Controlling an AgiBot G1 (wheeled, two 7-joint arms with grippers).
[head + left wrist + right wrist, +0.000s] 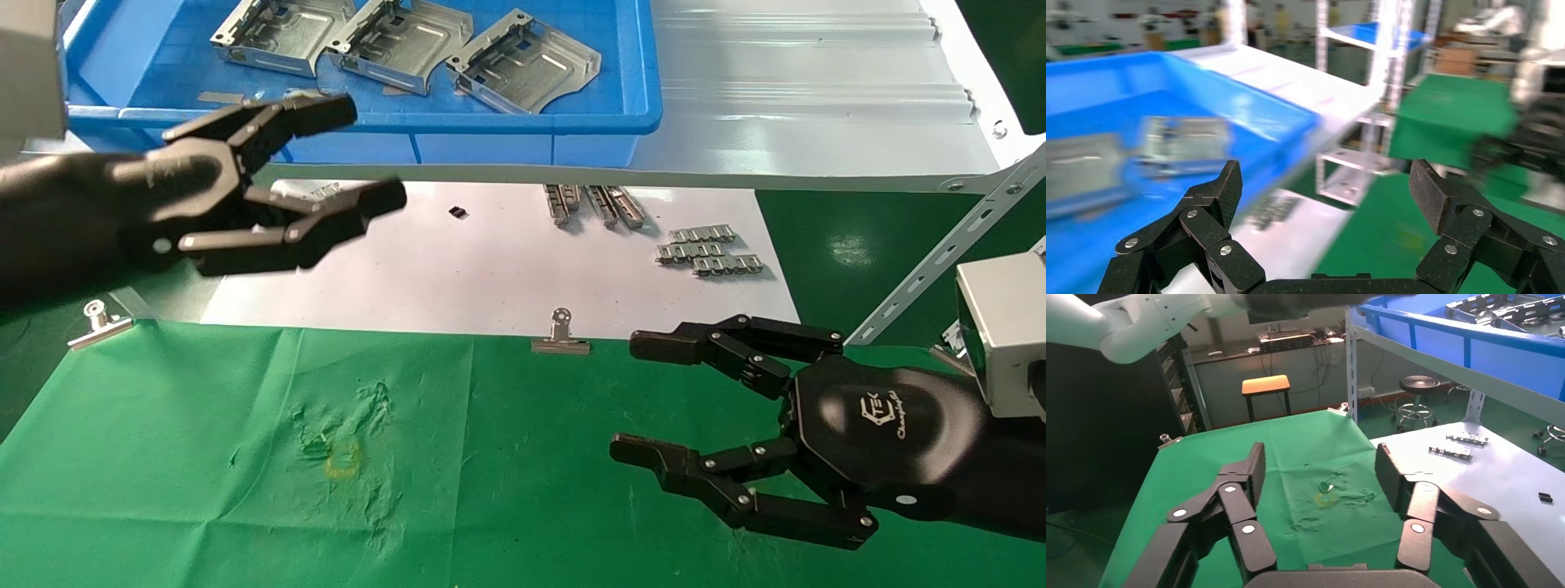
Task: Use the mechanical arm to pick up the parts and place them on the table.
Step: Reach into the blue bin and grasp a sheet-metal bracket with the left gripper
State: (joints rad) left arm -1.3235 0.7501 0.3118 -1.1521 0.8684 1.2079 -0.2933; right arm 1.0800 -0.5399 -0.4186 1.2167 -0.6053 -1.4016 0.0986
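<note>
Three silver stamped plates point(523, 61) lie side by side in a blue bin point(645, 82) on the grey shelf at the back; they show blurred in the left wrist view point(1184, 144). My left gripper point(372, 155) is open and empty, raised in front of the bin's near wall, over the white sheet. My right gripper point(625, 396) is open and empty, raised over the green cloth table point(204, 457) at the right. In the right wrist view the open right gripper point(1318, 468) frames a wrinkled patch of cloth with a yellow ring mark point(1326, 499).
A white paper sheet point(490, 278) lies between the shelf and the cloth, with small ribbed strips point(711, 249) and a tiny black piece point(458, 212) on it. Silver binder clips point(561, 335) hold the cloth's far edge. A slanted metal shelf strut point(940, 253) stands at the right.
</note>
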